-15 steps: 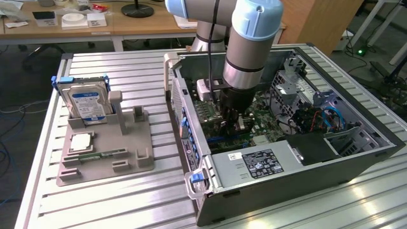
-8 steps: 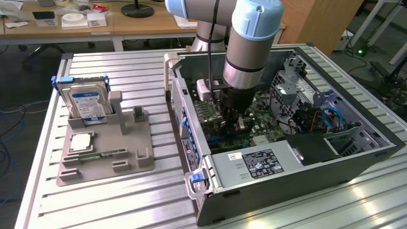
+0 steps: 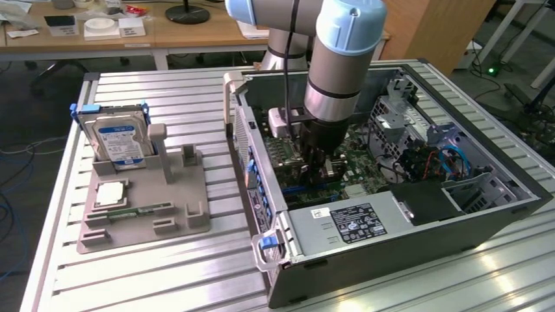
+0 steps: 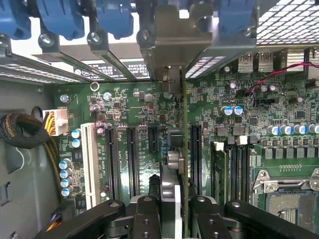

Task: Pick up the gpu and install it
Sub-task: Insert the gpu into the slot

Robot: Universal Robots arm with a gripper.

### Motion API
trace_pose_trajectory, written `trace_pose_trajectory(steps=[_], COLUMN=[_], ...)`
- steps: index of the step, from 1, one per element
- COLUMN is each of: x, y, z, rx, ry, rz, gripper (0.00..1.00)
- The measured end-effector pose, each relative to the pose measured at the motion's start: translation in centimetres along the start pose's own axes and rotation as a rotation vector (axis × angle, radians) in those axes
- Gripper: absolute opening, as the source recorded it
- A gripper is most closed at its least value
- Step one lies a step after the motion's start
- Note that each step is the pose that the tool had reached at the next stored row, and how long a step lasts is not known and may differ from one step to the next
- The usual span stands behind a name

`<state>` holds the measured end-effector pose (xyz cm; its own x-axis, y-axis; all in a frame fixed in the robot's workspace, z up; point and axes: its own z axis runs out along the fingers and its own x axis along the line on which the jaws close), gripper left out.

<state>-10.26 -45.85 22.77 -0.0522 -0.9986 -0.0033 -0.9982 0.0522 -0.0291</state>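
Observation:
The gpu (image 4: pixel 183 124) is a thin dark card seen edge-on in the wrist view, standing upright over the green motherboard (image 4: pixel 134 107). Its silvery end bracket (image 4: pixel 174 45) sits against the case's rear slot openings. My gripper (image 4: pixel 175 214) is shut on the card's near end, one black finger on each side. In the exterior view the gripper (image 3: pixel 319 164) reaches down inside the open computer case (image 3: pixel 511 195), low over the motherboard (image 3: pixel 364 172), and the card between its fingers is mostly hidden there.
Black expansion slots (image 4: pixel 131 159) and a white slot (image 4: pixel 90 164) lie beside the card, with memory slots (image 4: pixel 232 169) and the CPU socket (image 4: pixel 289 199) on its other side. A grey fixture (image 3: pixel 147 224) at the exterior view's left holds a hard drive (image 3: pixel 119 143) and a memory stick (image 3: pixel 139 212). The power supply (image 3: pixel 347 224) fills the case's near corner.

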Motion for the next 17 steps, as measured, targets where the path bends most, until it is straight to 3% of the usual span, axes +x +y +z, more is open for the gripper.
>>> trace_pose_trajectory(steps=[17], x=[-0.18], y=[0.01], z=[0.05], rx=[0.0], ry=[0.0005], rz=[-0.002], gripper=[0.28])
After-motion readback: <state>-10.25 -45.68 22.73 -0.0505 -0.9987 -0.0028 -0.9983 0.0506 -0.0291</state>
